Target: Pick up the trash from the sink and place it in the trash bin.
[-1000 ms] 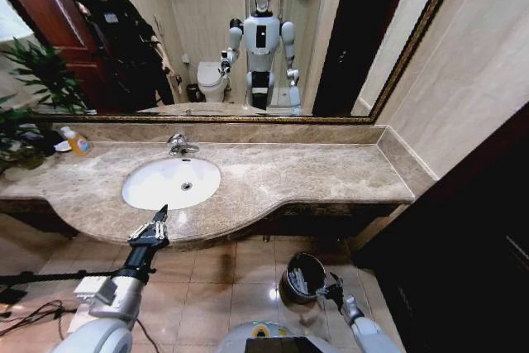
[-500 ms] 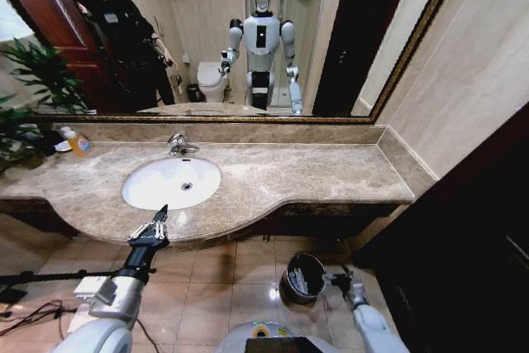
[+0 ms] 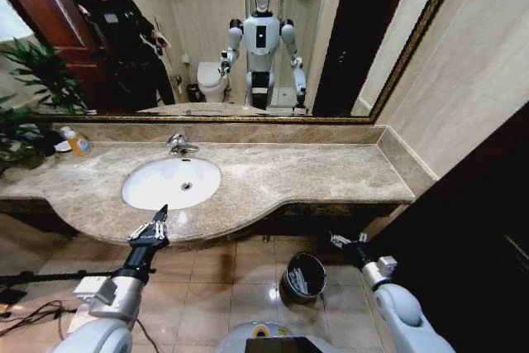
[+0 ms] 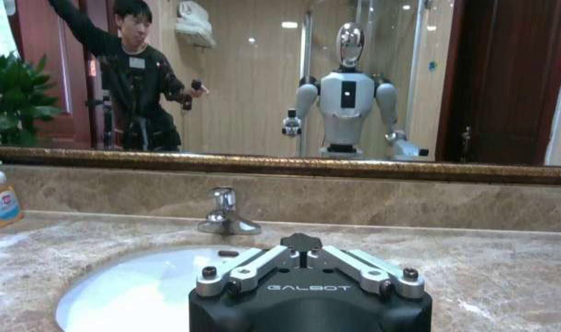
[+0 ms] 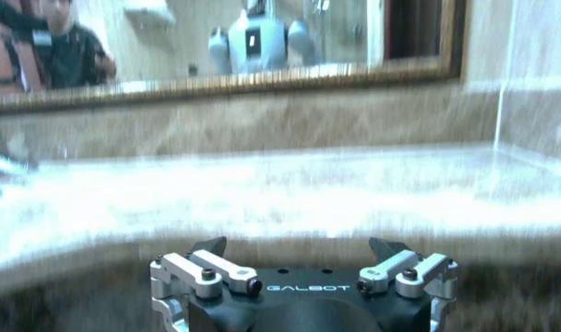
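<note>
— Where does the clean-up stand?

— One white sink [image 3: 171, 183] in the marble counter [image 3: 314, 173] looks empty of litter; pale bits lie in the single trash bin [image 3: 302, 277] on the floor below. The right gripper [image 3: 345, 242] is well above the bin, in front of the counter's edge, jaws apart and empty.

— And the other arm?

— The left gripper [image 3: 154, 226] hovers at the counter's front edge near the basin, jaws together, holding nothing. The drop step appears done; the next move likely calls for checking the basin for leftovers.
</note>
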{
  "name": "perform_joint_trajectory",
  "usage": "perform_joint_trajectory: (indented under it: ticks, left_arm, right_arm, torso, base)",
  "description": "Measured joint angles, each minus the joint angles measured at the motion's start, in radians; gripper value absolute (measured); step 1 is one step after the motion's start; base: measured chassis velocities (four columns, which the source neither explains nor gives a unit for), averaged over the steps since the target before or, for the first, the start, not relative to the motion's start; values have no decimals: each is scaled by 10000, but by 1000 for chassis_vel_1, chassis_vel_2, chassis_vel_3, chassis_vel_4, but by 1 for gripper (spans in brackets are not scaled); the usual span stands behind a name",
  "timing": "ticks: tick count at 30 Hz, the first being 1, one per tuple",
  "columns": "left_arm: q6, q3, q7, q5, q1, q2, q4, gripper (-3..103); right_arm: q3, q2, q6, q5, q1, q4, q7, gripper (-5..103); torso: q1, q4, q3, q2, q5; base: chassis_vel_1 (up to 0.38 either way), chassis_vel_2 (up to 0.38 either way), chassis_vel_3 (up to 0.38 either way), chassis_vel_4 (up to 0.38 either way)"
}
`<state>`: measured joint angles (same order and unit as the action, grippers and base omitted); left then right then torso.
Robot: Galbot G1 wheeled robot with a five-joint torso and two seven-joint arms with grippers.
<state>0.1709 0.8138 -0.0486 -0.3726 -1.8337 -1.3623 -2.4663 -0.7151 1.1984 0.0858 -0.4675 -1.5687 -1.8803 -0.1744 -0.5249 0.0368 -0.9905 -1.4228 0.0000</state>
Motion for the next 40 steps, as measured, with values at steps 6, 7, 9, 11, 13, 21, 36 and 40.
perform_joint_trajectory:
  ticks: [6,7,9,11,13,21,36,40]
  left_arm:
    - [0,0,0,0,1,0,0,0]
    - [0,0,0,0,1,0,0,0]
    - [0,0,0,0,0,0,0,0]
    - [0,0,0,0,0,0,0,0]
    - [0,0,0,0,0,0,0,0]
    - [0,0,0,0,1,0,0,0]
    - [0,0,0,0,1,0,0,0]
    - [0,0,0,0,0,0,0,0]
  right_arm:
    - [-735,347,-286,-330,-563,-1688,234,100]
    - [-735,347,-286,-330,-563,-1688,234,100]
    - [-978,481,-330,-523,-808,-2309,259,100]
    - [-1043,517,-343,-606,-938,-2546,255,100]
    - [-1157,596,-368,-717,-1155,-2993,216,100]
    - [-1176,737,-363,-607,-1187,-3442,208,100]
    - [-1186,661,-281,-156,-991,-3105,237,100]
    - [-1186,658,-277,-154,-987,-3092,237,100]
  torso:
    - [0,0,0,0,0]
    - [0,0,0,0,0]
    - [0,0,0,0,1]
    - [0,0,0,0,1]
    - [0,-1,0,0,-2]
    - [-1,0,0,0,0]
    - [-1,0,-1,1,1]
    - [-1,0,-1,1,0]
  base:
    - [0,0,0,0]
    - [0,0,0,0]
    - [0,0,0,0]
    - [0,0,0,0]
    - [0,0,0,0]
    - [0,0,0,0]
    - [0,0,0,0]
    - [0,0,0,0]
